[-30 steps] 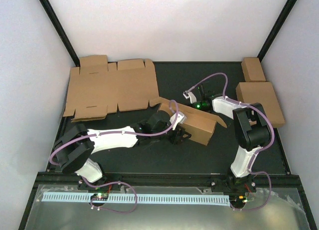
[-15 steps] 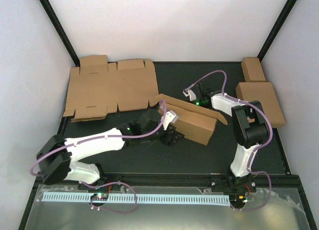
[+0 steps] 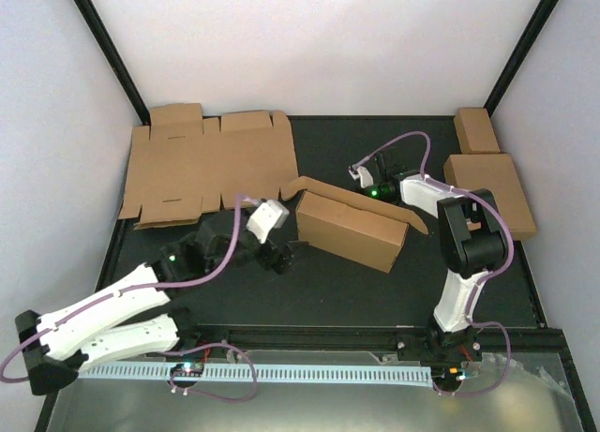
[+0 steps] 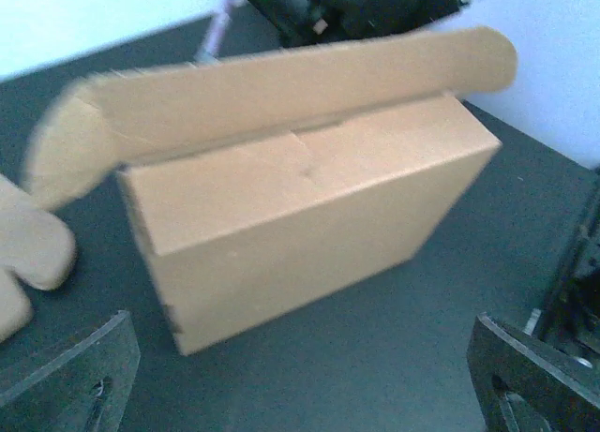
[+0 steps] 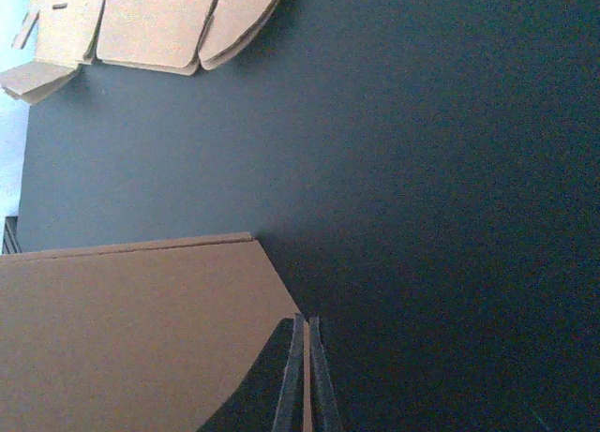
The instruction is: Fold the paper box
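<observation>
Dark counter [image 3: 356, 291] enclosed by white walls, paper box [image 3: 352, 230] stood folded at its centre, rear flap pinched in the closed right tool [image 5: 305, 376], left tool [image 3: 279, 254] drawn back leftward off the box, its jaws now spread wide

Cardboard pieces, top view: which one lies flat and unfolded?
The die-cut sheet at far left, flaps spread. The middle box, the large right box and the small oblong box are folded up.

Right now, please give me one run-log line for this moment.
left gripper: open, apart from paper box | right gripper: shut on lid flap | paper box: folded, lid flap raised
</observation>
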### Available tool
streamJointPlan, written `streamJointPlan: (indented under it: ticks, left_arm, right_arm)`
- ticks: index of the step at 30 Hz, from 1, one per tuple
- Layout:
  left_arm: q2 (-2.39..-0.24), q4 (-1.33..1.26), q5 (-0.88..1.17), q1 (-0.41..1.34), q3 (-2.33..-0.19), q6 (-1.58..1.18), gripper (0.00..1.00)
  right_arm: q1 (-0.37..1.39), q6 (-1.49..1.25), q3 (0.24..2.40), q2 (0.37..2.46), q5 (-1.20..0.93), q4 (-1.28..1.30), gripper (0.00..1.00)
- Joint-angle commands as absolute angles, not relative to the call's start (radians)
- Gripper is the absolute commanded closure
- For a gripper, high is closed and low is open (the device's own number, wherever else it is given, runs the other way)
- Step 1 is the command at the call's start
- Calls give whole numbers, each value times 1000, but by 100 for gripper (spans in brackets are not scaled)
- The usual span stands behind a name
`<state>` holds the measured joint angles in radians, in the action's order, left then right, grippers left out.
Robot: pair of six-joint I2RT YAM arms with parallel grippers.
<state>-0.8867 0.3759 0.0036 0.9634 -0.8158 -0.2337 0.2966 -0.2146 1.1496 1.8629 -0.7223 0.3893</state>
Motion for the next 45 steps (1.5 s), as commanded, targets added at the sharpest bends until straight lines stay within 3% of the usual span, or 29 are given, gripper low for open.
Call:
streamJointPlan:
  ticks: [1,5,15,29,35,45]
  left_arm:
    - [-813,444,-186,898,-859,-119,1]
    - [-854,461,41,682,-906,-130,1]
    - [-1022,287,496,365,-966,-183,1]
    - [-1167,194,501,328,-989,-150,2]
    - [-1256,199,560,351,-1048,-102,12]
    - [-1330,229,408,461,-1085,-40,12]
  right_arm:
    - [295,-222,1131,1824,-715,364,96]
    - [294,-221,1120,1811,-715,366,96]
    - [291,-232,1067,1768,-656,354,96]
    - [288,-223,1064,1764,-662,351,97]
    - [288,-221,1064,1763,-663,357,97]
    - [288,-223,1066,1759,-661,360,97]
